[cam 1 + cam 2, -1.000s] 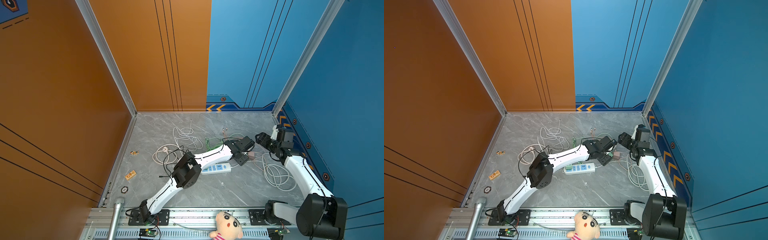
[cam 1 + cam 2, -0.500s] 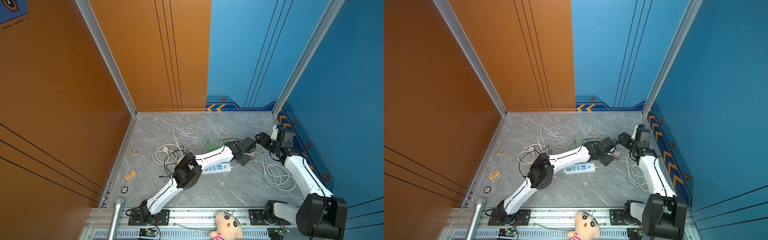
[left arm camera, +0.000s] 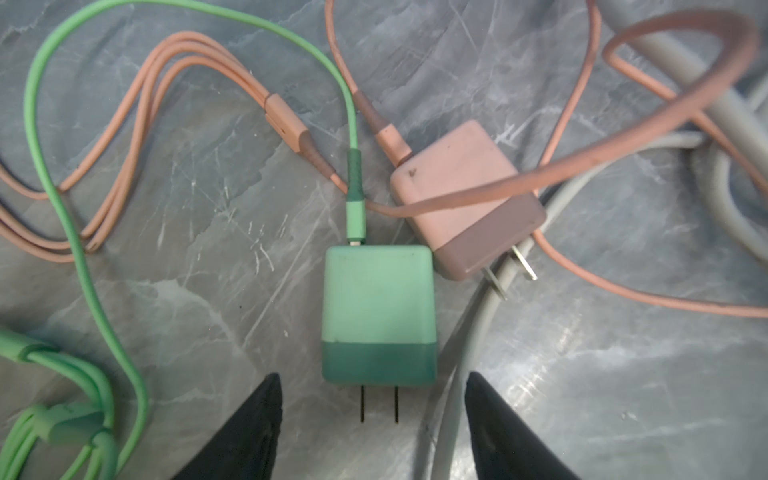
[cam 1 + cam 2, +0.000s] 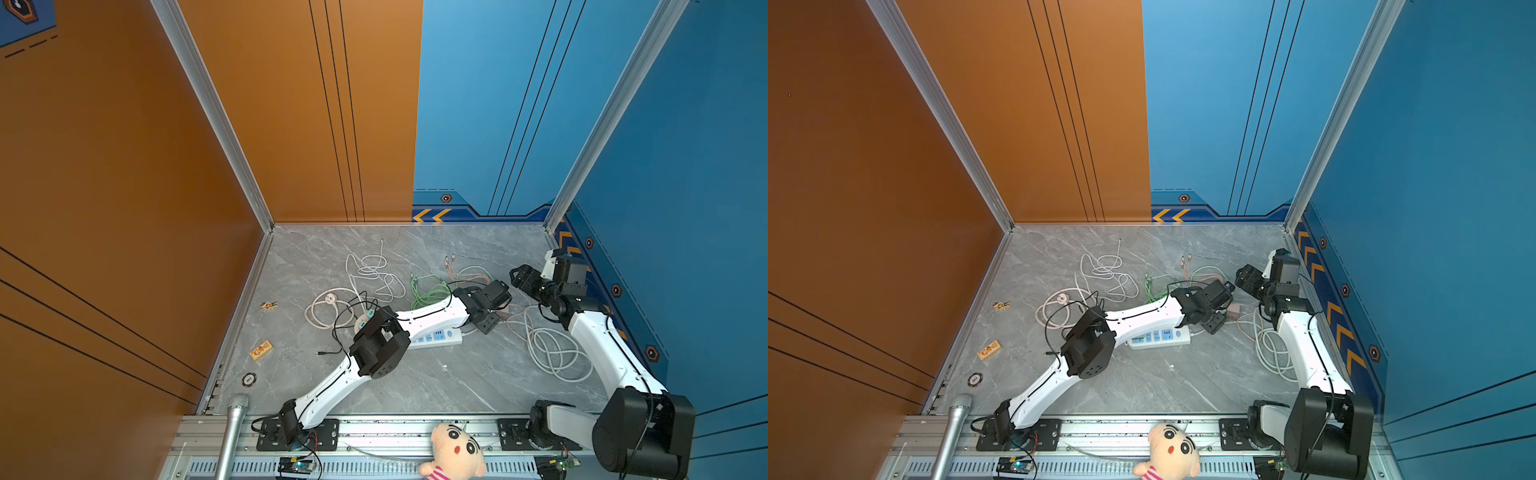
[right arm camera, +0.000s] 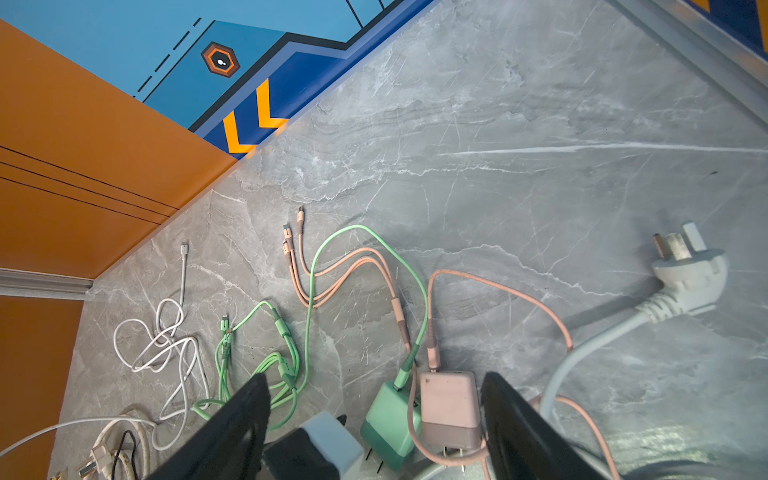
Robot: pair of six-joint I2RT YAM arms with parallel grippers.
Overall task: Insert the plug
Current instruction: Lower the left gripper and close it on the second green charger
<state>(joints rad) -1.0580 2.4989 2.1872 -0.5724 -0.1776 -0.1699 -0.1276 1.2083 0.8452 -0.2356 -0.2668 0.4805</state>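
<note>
There's the green two-prong charger plug (image 3: 378, 316), flat on the grey marble desk (image 3: 208, 208), just beside the pink square charger (image 3: 465, 195). Your left hand (image 3: 372, 375) is spread, flanking the green prongs, no contact. Your right hand (image 5: 376, 376) is spread too, hovering near that pink charger.

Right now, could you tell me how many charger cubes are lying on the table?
2. The green charger lies before the open left jaws, prongs toward them; the pink charger lies askew right beside it, a pink cable draped across. Others may hide beneath the arms.
</note>
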